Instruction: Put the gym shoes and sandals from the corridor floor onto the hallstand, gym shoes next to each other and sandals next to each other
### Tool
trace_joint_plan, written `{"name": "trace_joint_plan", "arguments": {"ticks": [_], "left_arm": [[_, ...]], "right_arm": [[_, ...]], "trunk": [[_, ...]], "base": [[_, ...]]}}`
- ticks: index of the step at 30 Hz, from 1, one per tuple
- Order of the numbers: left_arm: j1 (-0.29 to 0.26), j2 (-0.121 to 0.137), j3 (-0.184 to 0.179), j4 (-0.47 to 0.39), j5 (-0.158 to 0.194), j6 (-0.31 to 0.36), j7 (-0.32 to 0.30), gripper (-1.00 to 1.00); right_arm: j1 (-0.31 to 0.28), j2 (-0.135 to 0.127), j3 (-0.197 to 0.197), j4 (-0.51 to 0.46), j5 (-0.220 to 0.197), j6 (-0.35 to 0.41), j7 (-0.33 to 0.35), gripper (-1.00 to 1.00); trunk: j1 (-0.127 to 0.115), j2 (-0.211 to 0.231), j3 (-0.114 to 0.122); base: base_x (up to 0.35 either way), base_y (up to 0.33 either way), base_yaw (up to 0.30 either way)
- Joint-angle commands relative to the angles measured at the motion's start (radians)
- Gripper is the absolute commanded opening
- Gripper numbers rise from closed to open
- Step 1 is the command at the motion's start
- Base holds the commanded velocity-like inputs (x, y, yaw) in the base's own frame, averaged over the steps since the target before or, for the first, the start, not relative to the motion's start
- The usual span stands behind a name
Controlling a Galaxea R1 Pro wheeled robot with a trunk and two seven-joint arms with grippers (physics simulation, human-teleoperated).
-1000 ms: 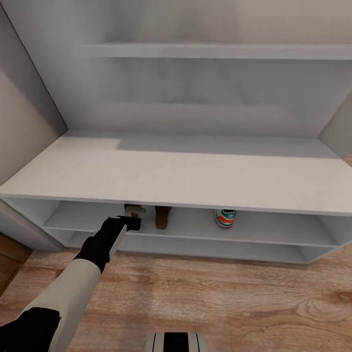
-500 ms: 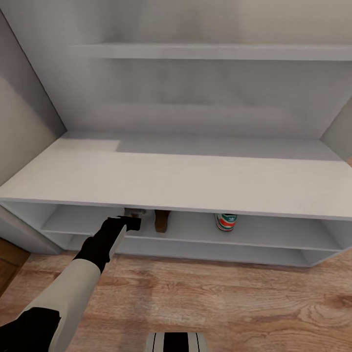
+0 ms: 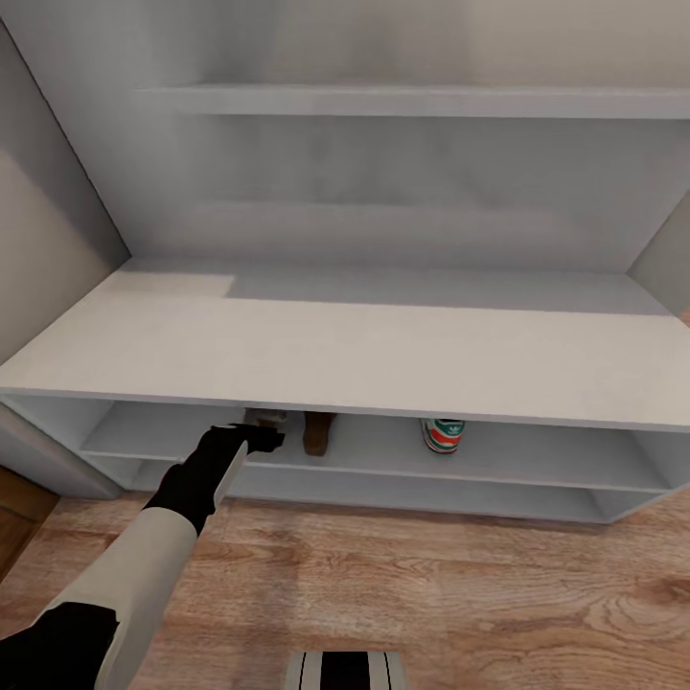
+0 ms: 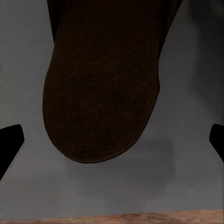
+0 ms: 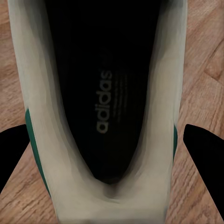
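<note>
The pale-grey hallstand [image 3: 364, 350] stands before me. On its upper open shelf a brown sandal [image 3: 318, 433] rests, and further right a gym shoe [image 3: 442, 433] shows its red and green heel. My left gripper [image 3: 264, 433] reaches to that shelf's front edge, just left of the sandal. Another sandal [image 3: 265, 416] peeks out past it under the bench top. In the left wrist view its dark brown sole [image 4: 102, 88] lies on the grey shelf between wide-spread fingertips [image 4: 10, 142], untouched. My right gripper [image 5: 109, 149] clasps a white gym shoe [image 5: 105, 116] by its sides over the corridor floor [image 5: 205, 70].
A floating wall shelf [image 3: 412, 100] hangs above the bench top. A lower open shelf [image 3: 402, 494] runs beneath the occupied one. Grey side walls [image 3: 48, 249] close in the unit at left and right. My base [image 3: 347, 669] shows at the near edge.
The left gripper's fingers have spread apart at the shelf edge. The head view shifted slightly a second ago; the shoes on the shelf stayed put.
</note>
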Motion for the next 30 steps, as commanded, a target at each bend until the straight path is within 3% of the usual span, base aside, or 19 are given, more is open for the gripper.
{"name": "trace_joint_plan", "arguments": {"ticks": [1, 9, 27, 30], "left_arm": [[0.000, 0.001, -0.001, -0.001, 0.000, 0.005, 0.000, 1.00], [0.000, -0.001, -0.001, -0.001, -0.002, 0.004, 0.002, 1.00], [0.001, -0.001, 0.000, -0.001, -0.002, 0.003, 0.002, 1.00], [0.034, -0.001, 0.000, -0.002, 0.000, -0.008, -0.003, 1.00]], "right_arm": [[-0.001, 0.000, -0.004, 0.001, -0.009, -0.001, 0.008, -1.00], [-0.001, 0.000, -0.004, 0.001, -0.009, -0.001, 0.008, -1.00], [-0.001, 0.000, -0.004, 0.001, -0.009, -0.001, 0.008, -1.00], [-0.001, 0.000, -0.004, 0.001, -0.009, -0.001, 0.008, -1.00]], "trunk": [[0.000, 0.000, -0.001], [0.000, 0.000, -0.001], [0.000, 0.000, -0.001], [0.000, 0.000, -0.001]], "base": [[0.000, 0.000, 0.000], [-0.043, 0.000, 0.000], [-0.327, 0.000, 0.000], [-0.337, 0.000, 0.000]]}}
